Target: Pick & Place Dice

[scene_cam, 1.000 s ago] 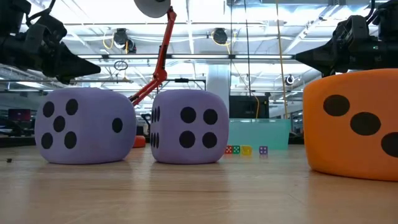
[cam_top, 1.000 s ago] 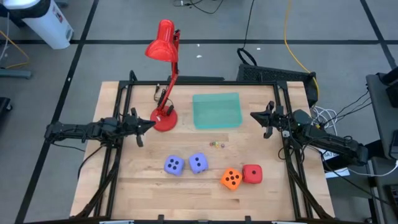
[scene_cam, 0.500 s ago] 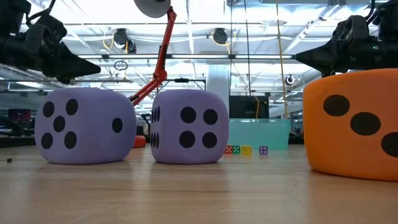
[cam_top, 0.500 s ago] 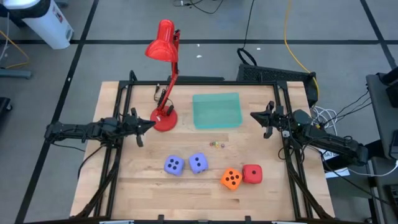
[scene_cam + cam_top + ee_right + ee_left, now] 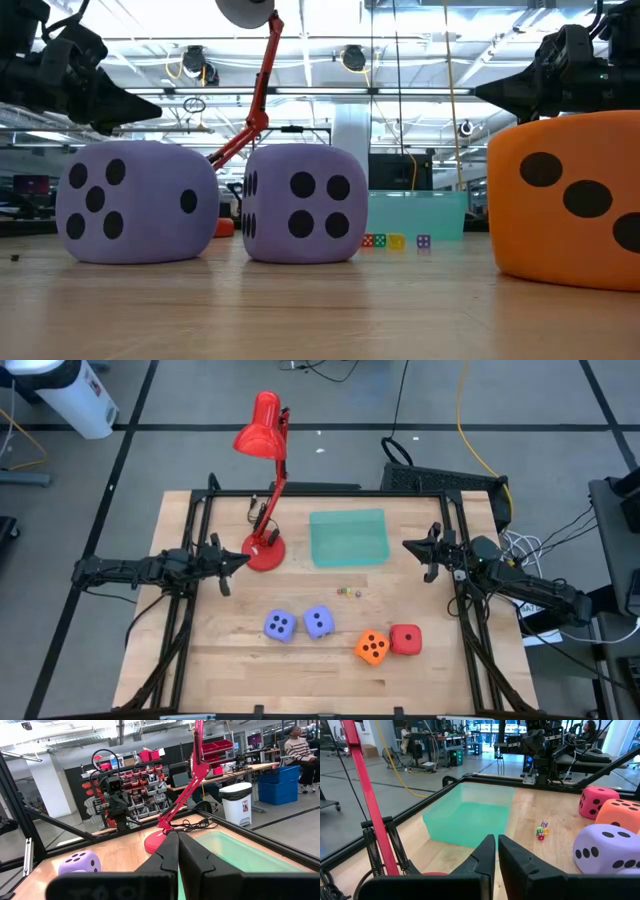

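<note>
High view: four soft foam dice (image 5: 319,622) on bare wood table (image 5: 230,660).

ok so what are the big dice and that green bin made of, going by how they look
The lavender-blue dice and the orange die look like soft foam or foam under fabric: matte, no glare, rounded edges and corners. The red die seems to be the same kind. The green bin looks like translucent plastic with a smooth, slightly glossy finish; in the low view its wall lets light through.
</note>
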Controlling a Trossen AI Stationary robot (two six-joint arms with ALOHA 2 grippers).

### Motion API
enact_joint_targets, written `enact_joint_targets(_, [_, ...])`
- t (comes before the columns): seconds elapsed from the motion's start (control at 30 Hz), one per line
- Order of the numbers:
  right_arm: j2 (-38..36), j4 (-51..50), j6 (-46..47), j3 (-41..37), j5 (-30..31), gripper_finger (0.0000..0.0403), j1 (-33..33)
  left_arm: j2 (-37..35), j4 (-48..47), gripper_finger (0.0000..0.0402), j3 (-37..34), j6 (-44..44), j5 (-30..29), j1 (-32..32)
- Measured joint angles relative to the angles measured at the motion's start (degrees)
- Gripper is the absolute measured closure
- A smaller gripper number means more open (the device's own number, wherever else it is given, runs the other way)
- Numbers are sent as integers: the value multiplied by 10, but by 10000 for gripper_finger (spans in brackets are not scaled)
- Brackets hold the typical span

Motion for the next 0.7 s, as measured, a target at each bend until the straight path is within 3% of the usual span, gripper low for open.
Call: enact_joint_targets(0.7, [0, 0, 0, 0, 0, 403, 0, 0, 8, 371, 0, 1, 0, 0])
